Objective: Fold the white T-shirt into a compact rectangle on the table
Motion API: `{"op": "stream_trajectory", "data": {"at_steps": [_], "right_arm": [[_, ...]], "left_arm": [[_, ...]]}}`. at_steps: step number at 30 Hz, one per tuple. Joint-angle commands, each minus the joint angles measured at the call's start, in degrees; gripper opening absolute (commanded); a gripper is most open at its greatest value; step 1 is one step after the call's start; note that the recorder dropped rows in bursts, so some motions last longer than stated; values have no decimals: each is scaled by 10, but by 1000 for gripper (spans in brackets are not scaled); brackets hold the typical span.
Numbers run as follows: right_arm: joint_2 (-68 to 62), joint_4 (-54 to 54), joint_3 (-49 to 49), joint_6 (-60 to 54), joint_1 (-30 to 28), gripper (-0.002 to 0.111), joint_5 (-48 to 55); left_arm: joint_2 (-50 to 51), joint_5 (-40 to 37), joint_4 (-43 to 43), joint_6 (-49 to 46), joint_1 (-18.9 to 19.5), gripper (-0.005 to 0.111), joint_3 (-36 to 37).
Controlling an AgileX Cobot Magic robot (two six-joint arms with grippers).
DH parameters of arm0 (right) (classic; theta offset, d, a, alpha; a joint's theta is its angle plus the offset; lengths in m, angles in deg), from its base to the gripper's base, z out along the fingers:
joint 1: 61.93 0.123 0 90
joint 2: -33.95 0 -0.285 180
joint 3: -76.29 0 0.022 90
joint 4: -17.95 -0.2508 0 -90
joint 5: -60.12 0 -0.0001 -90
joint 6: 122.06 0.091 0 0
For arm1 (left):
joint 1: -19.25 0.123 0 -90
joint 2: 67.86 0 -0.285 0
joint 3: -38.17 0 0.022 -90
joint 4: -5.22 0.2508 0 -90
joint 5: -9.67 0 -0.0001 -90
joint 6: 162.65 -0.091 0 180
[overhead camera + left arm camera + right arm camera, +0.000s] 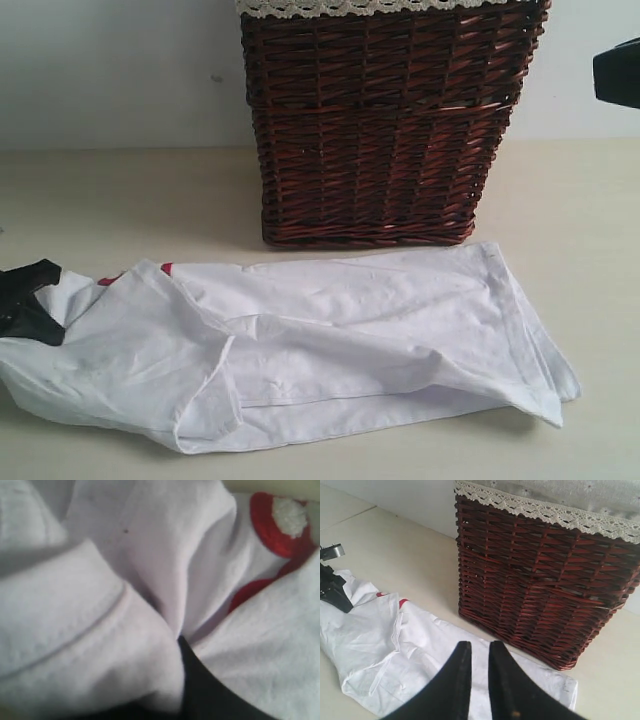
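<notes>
White T-shirt [350, 330], edge between left jaws, well apart from right jaws.

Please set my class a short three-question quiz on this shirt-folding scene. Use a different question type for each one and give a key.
1. True or false: the white T-shirt lies inside the wicker basket.
2. Which tool pinches the shirt? A) the left tool B) the right tool C) neither
3. Fill in: the red-edged lettering shows at the shirt's end nearest the ____ tool.

Key
1. False: it lies on the table in front of the basket.
2. A: the right tool hovers above the shirt with nothing in it.
3. left
</notes>
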Motion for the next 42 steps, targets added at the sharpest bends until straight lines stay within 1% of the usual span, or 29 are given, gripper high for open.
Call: {"op": "stream_trajectory", "data": {"at_steps": [1,3,5,6,8,10,13,16,18,22,25,26,28,29,30,32,34,35,37,38,40,42], "right_arm": [[7,-1,-4,-6,1,15,-8],[7,-1,-4,-6,1,15,-7],[7,-1,-4,-6,1,15,-7],[7,-1,-4,-6,1,15,-6],[7,-1,-4,-6,1,15,-5],[7,-2,-4,-5,1,15,-5],[7,-3,-4,-5,1,15,-4],[7,-13,-4,-4,1,15,-4],[7,-13,-4,-4,1,15,-4],[7,-13,-4,-4,1,15,-2],[7,-23,-4,-4,1,15,2],[7,-23,-4,-4,1,15,2],[7,-23,-4,-4,1,15,4],[7,-23,-4,-4,1,15,5],[7,-23,-4,-4,1,15,5],[7,-23,-4,-4,1,15,5],[7,-23,-4,-4,1,15,7],[7,-23,-4,-4,1,15,8],[7,-23,-4,-4,1,15,12],[7,-23,-4,-4,1,15,13],[7,-23,-4,-4,1,15,15],[7,-26,-4,-6,1,15,16]], "left_arm": [[-40,14,166,143,20,0,-18],[-55,6,253,219,31,0,-31],[-75,-13,305,251,42,0,-49],[-84,-23,317,256,46,0,-60],[-103,-51,335,264,57,0,-85],[-117,-76,335,279,68,0,-108],[-138,-109,343,297,71,0,-140],[-157,-142,353,332,58,0,-166],[-173,-162,356,334,36,0,-176],[-195,-180,356,364,-34,0,-180],[-206,-174,356,404,-107,0,-180],[-208,-166,356,423,-141,0,-181],[-208,-149,356,449,-188,0,-181],[-208,-131,356,470,-224,0,-181],[-207,-117,355,483,-247,0,-181],[-203,-78,355,513,-308,0,-181],[-195,-42,355,536,-349,0,-181],[-187,-19,356,549,-379,0,-181],[-169,16,357,571,-419,0,-181],[-157,44,357,575,-450,0,-181],[-130,87,358,575,-496,0,-181],[-102,123,362,568,-540,6,-181]]}}
